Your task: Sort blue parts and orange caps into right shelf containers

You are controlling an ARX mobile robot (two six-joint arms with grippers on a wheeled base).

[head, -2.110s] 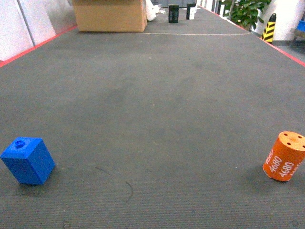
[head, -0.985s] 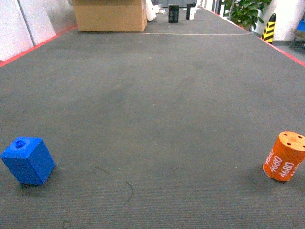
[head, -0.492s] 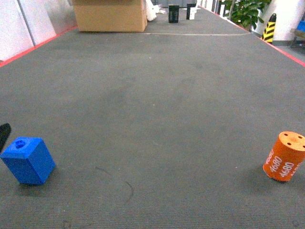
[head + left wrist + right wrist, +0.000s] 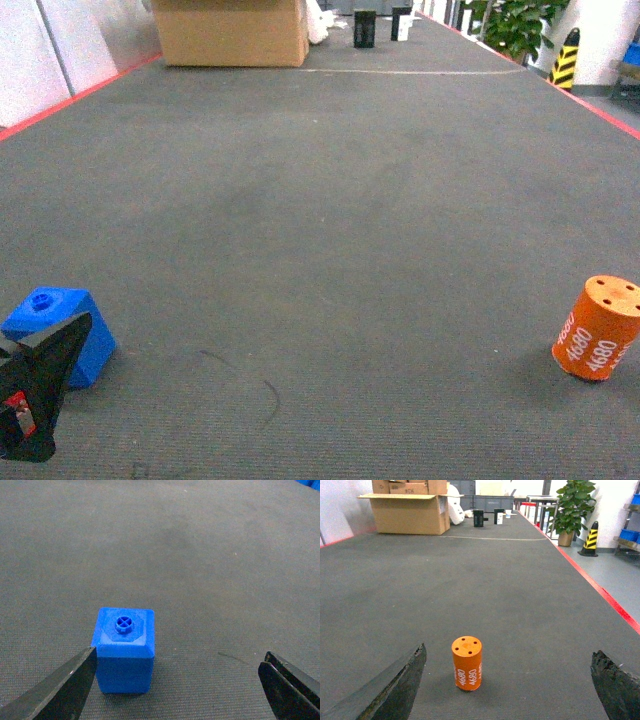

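Note:
A blue part (image 4: 58, 312), a small block with a round stud on top, stands on the dark mat at the lower left. My left gripper (image 4: 38, 400) rises in front of it and covers its near corner. In the left wrist view the blue part (image 4: 125, 650) sits left of centre, close by the left fingertip of the open left gripper (image 4: 177, 660). One of the orange caps (image 4: 597, 328), printed "4680", stands upright at the lower right. In the right wrist view that cap (image 4: 467, 662) is ahead of the wide-open right gripper (image 4: 508, 652), nearer its left finger. The right shelf containers are in view at the top right of that view.
A brown cardboard box (image 4: 230, 35) stands at the far end of the mat, with small black boxes (image 4: 364, 28) beside it. A potted plant (image 4: 572, 505) and a striped cone (image 4: 590, 537) stand beyond the red line (image 4: 600, 592) along the mat's right edge.
My left gripper has come into the head view from the lower left and now stands in front of the blue part. The blue part and the orange cap have not moved.

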